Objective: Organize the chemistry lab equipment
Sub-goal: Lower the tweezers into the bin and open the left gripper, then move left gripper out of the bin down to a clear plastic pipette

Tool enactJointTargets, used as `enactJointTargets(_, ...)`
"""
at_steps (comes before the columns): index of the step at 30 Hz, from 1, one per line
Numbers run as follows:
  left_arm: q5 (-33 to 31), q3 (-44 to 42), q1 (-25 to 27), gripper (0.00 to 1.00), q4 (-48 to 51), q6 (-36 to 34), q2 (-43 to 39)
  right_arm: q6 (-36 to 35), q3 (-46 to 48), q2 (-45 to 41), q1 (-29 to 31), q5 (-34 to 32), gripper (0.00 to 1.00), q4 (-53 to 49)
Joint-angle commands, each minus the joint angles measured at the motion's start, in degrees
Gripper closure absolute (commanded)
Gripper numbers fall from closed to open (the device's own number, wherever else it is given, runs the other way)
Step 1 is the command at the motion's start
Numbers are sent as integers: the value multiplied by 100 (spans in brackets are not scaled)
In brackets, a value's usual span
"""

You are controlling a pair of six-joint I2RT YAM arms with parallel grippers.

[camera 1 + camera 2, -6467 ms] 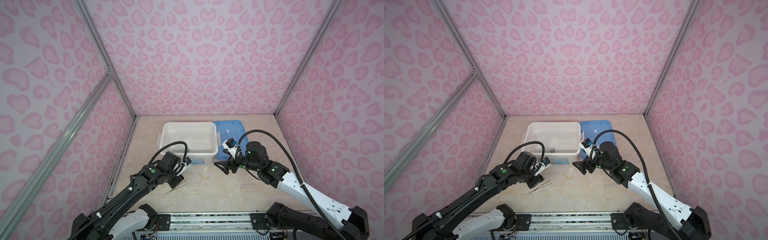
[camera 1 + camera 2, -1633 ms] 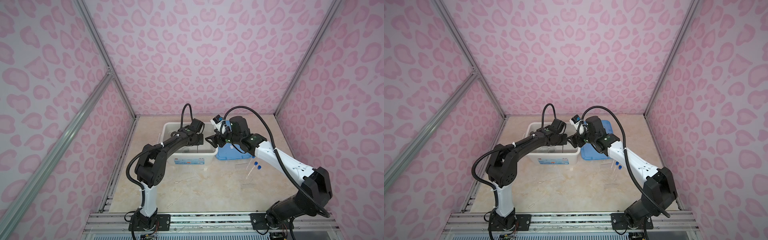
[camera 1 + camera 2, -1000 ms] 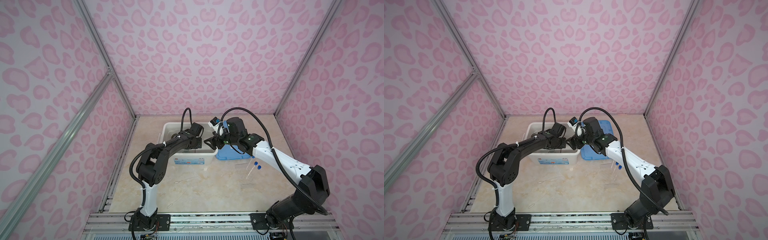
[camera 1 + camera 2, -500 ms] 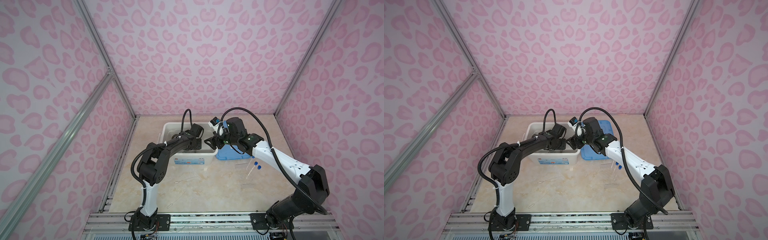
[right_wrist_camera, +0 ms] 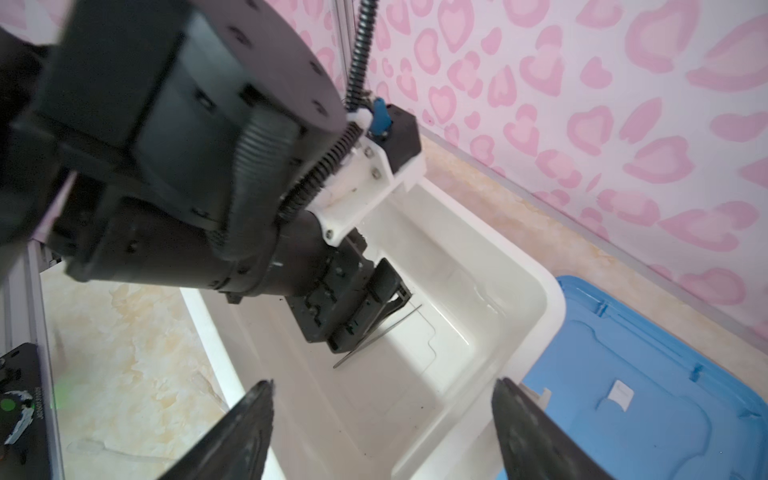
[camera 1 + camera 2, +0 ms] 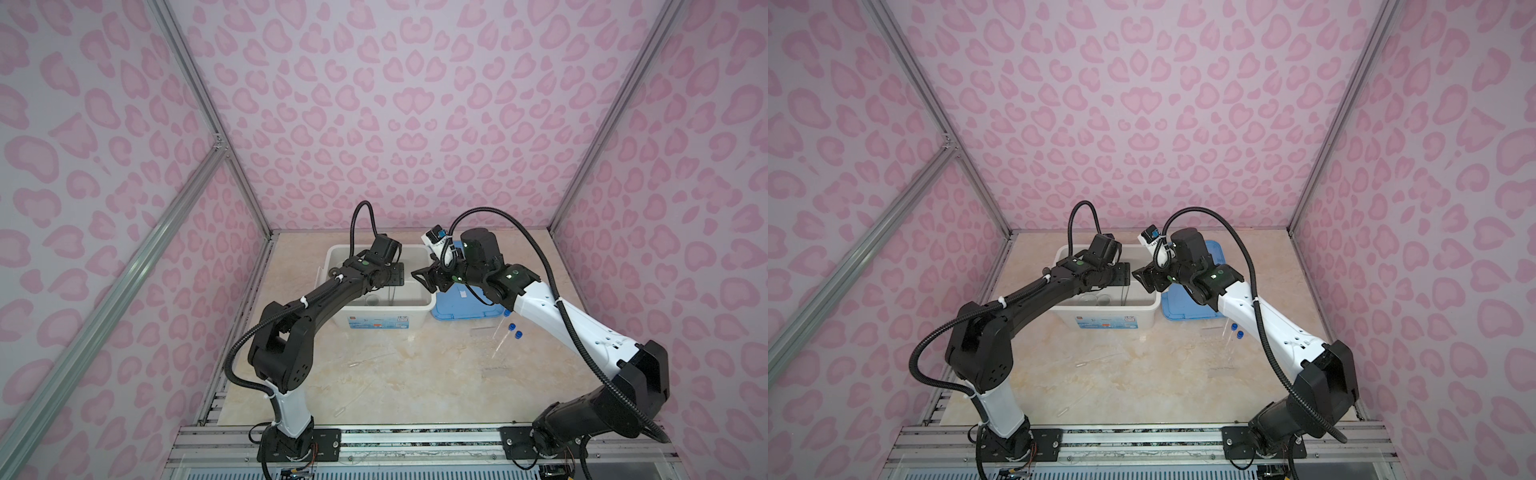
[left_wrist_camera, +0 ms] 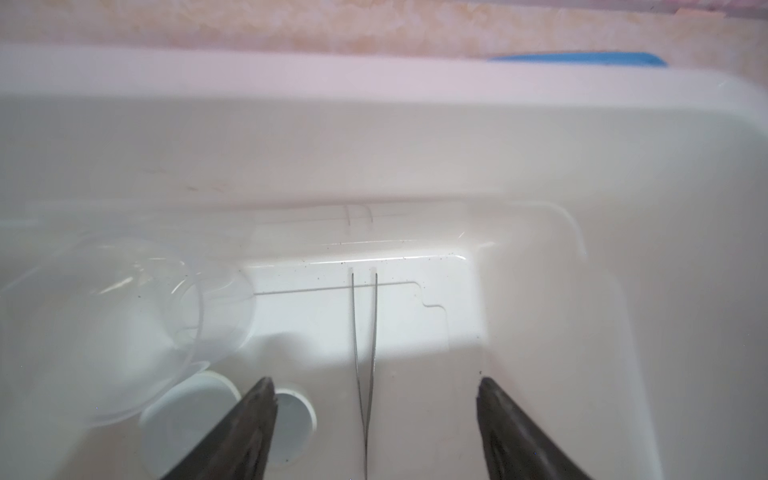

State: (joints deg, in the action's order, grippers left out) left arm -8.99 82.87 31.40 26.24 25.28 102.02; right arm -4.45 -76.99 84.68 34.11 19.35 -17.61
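Observation:
My left gripper [image 7: 375, 380] hangs open inside the white bin [image 6: 332, 257], with nothing between its fingers. Thin metal tweezers [image 7: 365, 332] lie free on the bin floor beneath the gap. Beside them in the bin are a clear beaker [image 7: 124, 316] on its side and two small round dishes [image 7: 187, 411]. My right gripper [image 5: 383, 381] stands open and empty above the bin's right rim, facing the left gripper [image 6: 390, 276]. Clear tubes with blue caps [image 6: 509, 332] lie on the table right of the bin. A clear dropper [image 6: 372, 359] lies on the table in front of the bin.
A flat blue lid [image 6: 465, 307] lies against the bin's right side, under my right arm. Another thin clear piece [image 6: 353, 401] lies near the table's front edge. Pink patterned walls close in the table on three sides.
My left gripper's jaws have opened over the last second and the tweezers have come free into the bin. Both arms have moved.

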Motion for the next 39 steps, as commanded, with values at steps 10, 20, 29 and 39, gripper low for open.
enactJointTargets(10, 583, -821, 7, 18, 605, -234, -2315, 128, 535, -1019, 37, -57, 11, -157)
enactJointTargets(20, 835, -1580, 55, 7, 2469, 137, -3984, 180, 938, -1560, 510, -111, 2, -679)
enactJointTargets(29, 820, -2772, 757, 15, 3337, 1252, -4673, 210, 1336, -1699, 966, 48, 2, -408)
enactJointTargets(39, 660, -4155, 1742, 16, 2685, 2628, -4713, 260, 1820, -1807, 1179, 373, 2, 47)
